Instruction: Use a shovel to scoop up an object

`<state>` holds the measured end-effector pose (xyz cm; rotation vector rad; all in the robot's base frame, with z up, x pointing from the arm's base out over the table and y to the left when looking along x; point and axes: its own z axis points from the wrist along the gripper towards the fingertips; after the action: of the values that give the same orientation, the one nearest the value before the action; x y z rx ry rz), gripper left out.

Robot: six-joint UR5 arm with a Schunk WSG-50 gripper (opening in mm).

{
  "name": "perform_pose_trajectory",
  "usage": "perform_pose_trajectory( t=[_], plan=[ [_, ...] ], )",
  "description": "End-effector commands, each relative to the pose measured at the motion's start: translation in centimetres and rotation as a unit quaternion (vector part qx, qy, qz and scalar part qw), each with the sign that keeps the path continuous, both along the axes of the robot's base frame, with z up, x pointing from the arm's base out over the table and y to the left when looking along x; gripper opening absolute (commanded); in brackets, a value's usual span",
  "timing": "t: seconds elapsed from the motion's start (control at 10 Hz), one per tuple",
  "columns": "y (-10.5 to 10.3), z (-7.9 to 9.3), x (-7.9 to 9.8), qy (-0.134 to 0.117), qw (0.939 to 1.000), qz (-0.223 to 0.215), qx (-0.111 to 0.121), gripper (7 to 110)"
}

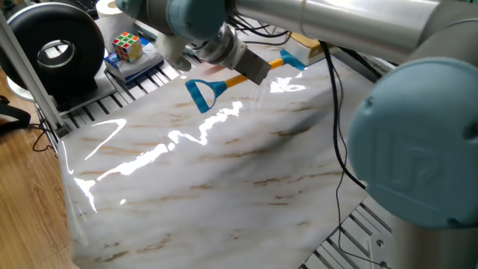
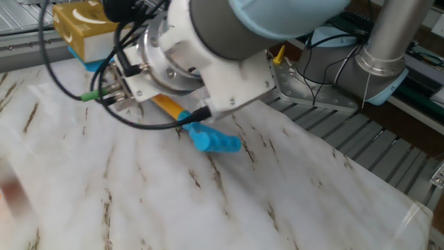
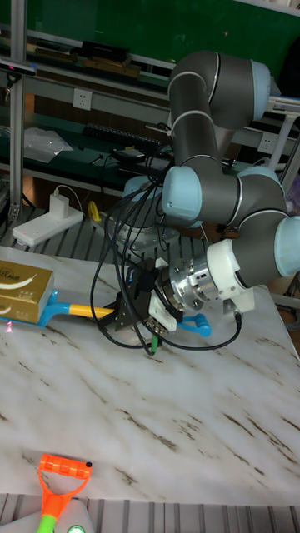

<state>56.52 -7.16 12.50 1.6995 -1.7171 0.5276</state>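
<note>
The shovel lies almost level well above the marble sheet, its orange-yellow shaft (image 1: 230, 78) held in my gripper (image 1: 252, 71), which is shut on it. Its blue D-loop (image 1: 202, 93) points toward the table's middle. The light-blue blade (image 1: 293, 60) sits under the edge of the tan-yellow block, the object (image 1: 305, 43), which seems to rest on it. In the other fixed view the object (image 2: 82, 21) is at top left, the loop (image 2: 215, 142) lower down and the gripper (image 2: 182, 114) between them. The tall fixed view shows the object (image 3: 23, 293), the blade (image 3: 48, 310) and the gripper (image 3: 125, 314).
A puzzle cube (image 1: 127, 46) sits on books at the back left beside a black round device (image 1: 52, 48) and a paper roll (image 1: 116, 7). A green-and-orange stick tool (image 3: 57, 491) lies at the near edge. Loose cables trail from the wrist (image 2: 83, 104).
</note>
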Motion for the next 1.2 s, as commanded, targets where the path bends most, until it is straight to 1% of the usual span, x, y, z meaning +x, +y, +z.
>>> perform_pose_trajectory(
  t=[0.0, 0.2, 0.3, 0.4, 0.5, 0.6, 0.8, 0.9, 1.1],
  plan=[
    [-0.8, -0.8, -1.9, -0.002, 0.9999, 0.004, 0.016, 7],
    [-1.2, -1.4, -3.4, -0.007, 0.9997, 0.008, 0.02, 7],
    [-1.5, -1.7, -4.2, -0.01, 0.9998, 0.007, 0.016, 7],
    [-2.0, -1.7, -4.8, -0.007, 0.9999, 0.009, 0.011, 7],
    [-2.4, -1.7, -4.8, 0.0, 0.9998, 0.018, 0.009, 7],
    [-2.6, -1.6, -4.9, 0.002, 0.9998, 0.017, 0.005, 7],
    [-3.4, -2.3, -5.1, 0.004, 0.9999, 0.015, 0.004, 7],
    [-3.8, -3.2, -5.5, 0.005, 0.9999, 0.008, 0.014, 7],
    [-4.7, -4.4, -5.8, 0.002, 0.9997, 0.003, 0.025, 7]
  ],
)
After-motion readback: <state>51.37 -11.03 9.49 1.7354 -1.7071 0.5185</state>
